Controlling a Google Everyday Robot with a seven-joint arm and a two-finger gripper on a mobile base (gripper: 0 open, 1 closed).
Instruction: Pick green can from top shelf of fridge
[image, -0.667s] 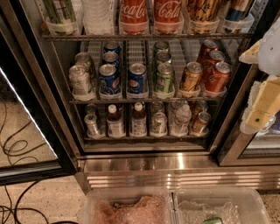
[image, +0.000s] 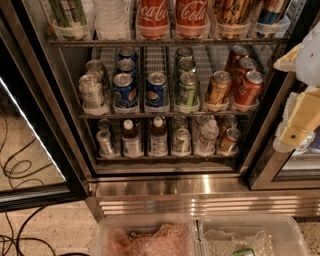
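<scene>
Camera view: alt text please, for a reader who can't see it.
An open glass-door fridge holds racks of drinks; the green can stands at the left end of the top shelf, with red Coca-Cola cans further right. The robot's end effector hangs at the right edge of the view, well apart from the can.

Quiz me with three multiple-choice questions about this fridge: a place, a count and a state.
1. Where does the green can stand? A top shelf, far left; B bottom right; C on the floor.
2. How many red Coca-Cola cans show on the top shelf? A one; B two; C four.
3. The green can is: A upright; B lying flat; C crushed.
Answers: 1 A, it stands left of the Coca-Cola cans. 2 B, two stand side by side. 3 A, its sides run upright; the gripper is apart, at the right edge.
</scene>
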